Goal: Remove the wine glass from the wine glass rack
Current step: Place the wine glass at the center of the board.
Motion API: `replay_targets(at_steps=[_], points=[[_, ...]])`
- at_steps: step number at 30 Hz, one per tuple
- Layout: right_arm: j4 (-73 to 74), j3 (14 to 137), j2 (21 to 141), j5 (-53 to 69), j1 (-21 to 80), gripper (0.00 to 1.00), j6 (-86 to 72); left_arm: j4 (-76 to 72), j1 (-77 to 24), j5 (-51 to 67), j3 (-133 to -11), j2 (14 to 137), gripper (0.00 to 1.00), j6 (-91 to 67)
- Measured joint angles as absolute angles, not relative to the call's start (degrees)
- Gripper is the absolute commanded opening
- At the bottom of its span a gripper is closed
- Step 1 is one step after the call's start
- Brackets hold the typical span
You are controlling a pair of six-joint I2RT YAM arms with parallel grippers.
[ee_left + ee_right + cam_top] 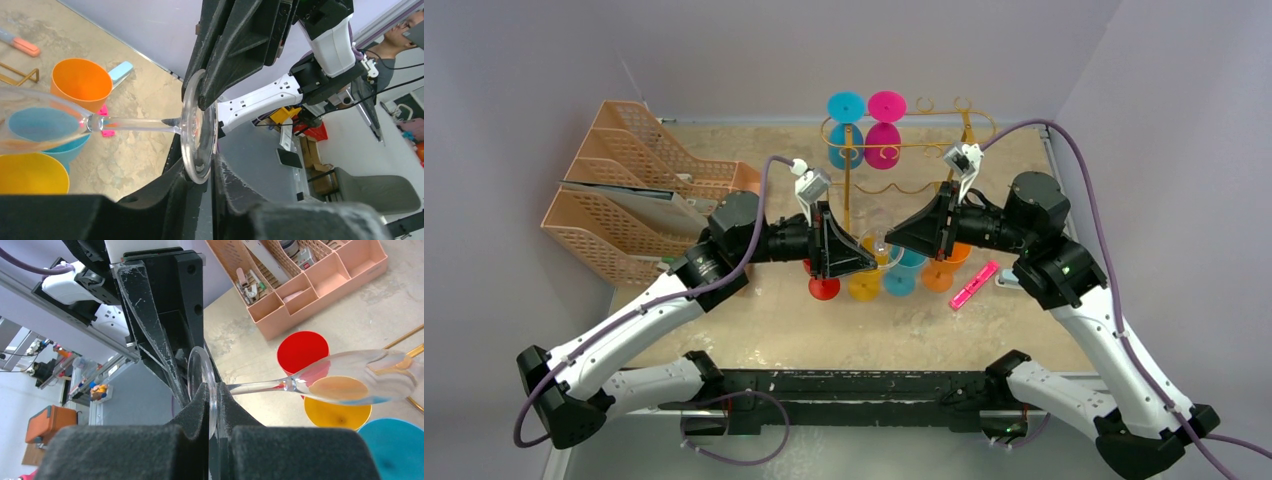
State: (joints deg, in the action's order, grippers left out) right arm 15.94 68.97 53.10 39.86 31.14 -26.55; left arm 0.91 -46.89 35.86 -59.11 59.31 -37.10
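The left tool (201, 176) and right tool (212, 407) meet tip to tip over the tabletop (774, 320). One comes in from 9 o'clock and the other from 3, and only the right is closed to a sliver, pinching the rim of the foot (199, 132) of the clear glass (350, 377); the left is still part open around it. The glass is off the rack, lying level in the air with its bowl pointing to 12 o'clock above the cups (900, 282). Further out at 12 stands the rack (929, 146), with a blue glass (846, 106) and a pink glass (886, 106) hanging from it. This looks like a handover. Only one tool should let go, and only once the other's pinch is firm. Neither arm should twist or pull against the other, since the foot is thin and the bowl's weight levers on it. The keeper should then draw back slowly, holding the glass level and above the cups.
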Motion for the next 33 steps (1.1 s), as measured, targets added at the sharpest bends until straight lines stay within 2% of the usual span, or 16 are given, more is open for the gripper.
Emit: replay_targets(at_steps=[1, 4, 6, 7, 10, 12, 13, 16, 18, 19, 21, 22, 25, 27, 30, 33], points=[[15.77, 68.97, 53.1, 39.99, 31.14, 0.0, -26.61, 0.91, -46.89, 35.83, -59.11, 59.35, 0.17, -37.45], [14.61, 68.66, 53.23, 41.04, 31.11, 0.0, -27.35, 0.71, -46.89, 35.57, -59.11, 59.27, 0.37, -37.5], [13.61, 68.47, 53.28, 41.98, 31.14, 0.0, -27.92, 0.01, -46.89, 35.11, -58.67, 58.98, 0.43, -37.95], [13.37, 68.42, 53.28, 42.5, 31.14, 0.0, -28.14, -0.67, -46.89, 34.92, -58.15, 58.7, 0.42, -38.33], [12.93, 68.4, 53.25, 43.44, 31.2, 0.0, -28.23, -2.92, -46.89, 34.46, -56.34, 57.93, 0.22, -39.7], [12.29, 67.9, 53.23, 43.66, 31.18, 0.0, -28.45, -4.08, -46.92, 34.79, -55.88, 57.84, 0.15, -40.29], [11.79, 67.59, 53.23, 43.83, 31.18, 0.0, -28.67, -4.45, -46.94, 35.07, -55.79, 57.89, 0.16, -40.6], [10.26, 66.85, 53.23, 44.84, 31.18, 0.0, -29.41, -5.48, -46.92, 35.77, -55.53, 58.0, 0.31, -41.15], [9.67, 66.81, 53.23, 45.65, 31.2, 0.0, -29.67, -5.93, -46.92, 35.75, -55.37, 58.0, 0.36, -41.43], [9.5, 66.81, 53.21, 45.95, 31.24, 0.0, -29.74, -6.07, -46.92, 35.77, -55.37, 58.0, 0.31, -41.39], [9.17, 66.81, 53.19, 46.26, 31.42, 0.0, -29.89, -6.42, -46.92, 35.79, -55.37, 57.98, 0.14, -41.5], [9.13, 66.81, 53.19, 46.24, 31.51, 0.0, -29.82, -6.63, -46.92, 36.03, -55.37, 57.98, 0.09, -41.54], [9.06, 66.65, 53.19, 46.24, 31.59, 0.0, -29.85, -7.03, -46.94, 36.58, -55.37, 58.0, 0.06, -41.65], [8.99, 66.65, 53.17, 46.28, 31.59, 0.0, -29.47, -6.87, -46.92, 36.6, -55.35, 58.02, 0.0, -42.06], [9.21, 66.65, 53.12, 46.44, 31.73, 0.0, -28.95, -7.18, -46.92, 36.53, -54.89, 57.91, 0.0, -42.48], [10.02, 66.65, 53.12, 46.44, 31.86, 0.09, -28.4, -7.25, -46.92, 36.56, -54.46, 57.78, 0.0, -42.48]])
